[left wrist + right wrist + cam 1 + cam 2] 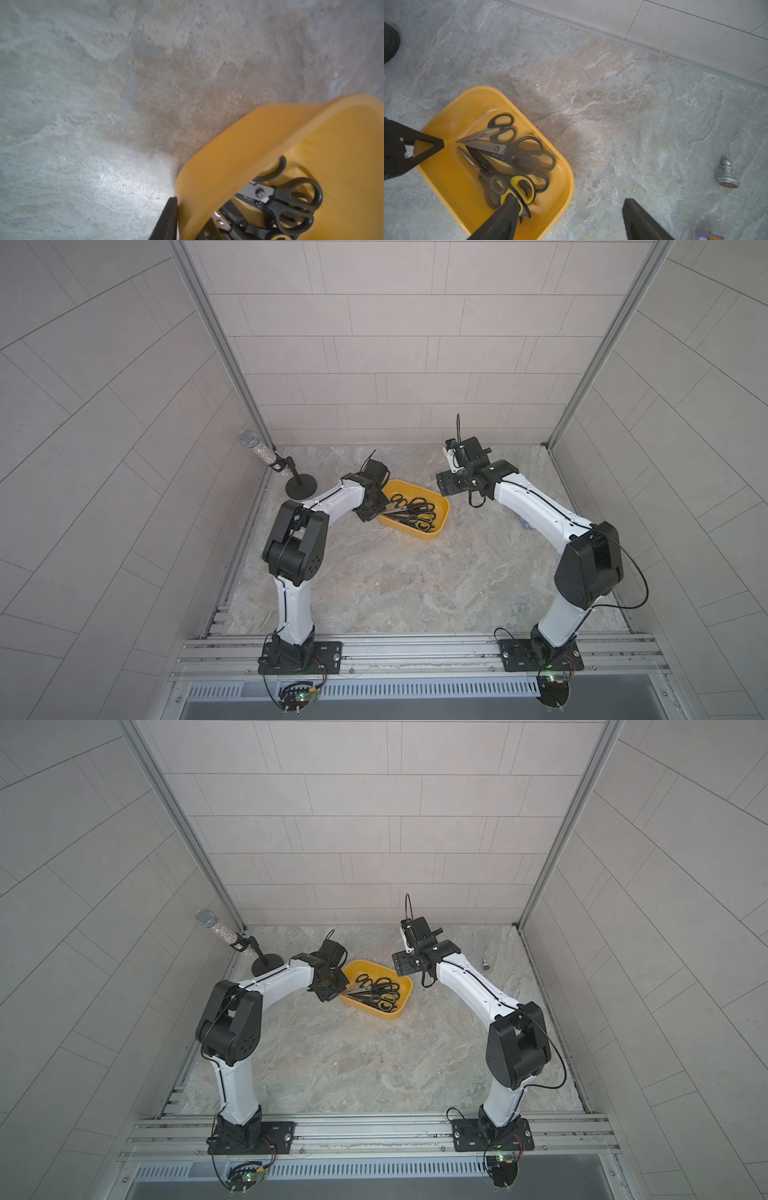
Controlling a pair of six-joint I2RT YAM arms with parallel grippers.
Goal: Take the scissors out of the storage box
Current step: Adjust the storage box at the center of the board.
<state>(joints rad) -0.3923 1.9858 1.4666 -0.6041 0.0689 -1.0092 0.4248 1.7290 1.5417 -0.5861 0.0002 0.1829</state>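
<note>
The mustard-yellow storage box [432, 533] [390, 1016] sits on the stone table in both top views. Inside it lie several pairs of scissors [411, 512] [508, 153], most with black handles and one with yellow-and-black handles [525, 187]. My left gripper [189, 216] is shut on the box's wall [239, 149] at the left end, with one finger [170, 218] pressed on the outside and the other inside. My right gripper [570, 200] hangs open above the box's right end, apart from it and with nothing between its fingers.
A glittery microphone [259, 452] on a black stand is at the back left. A small silver chess pawn [726, 174] [485, 964] stands at the back right. A purple item [708, 235] lies under my right arm. Tiled walls close in three sides.
</note>
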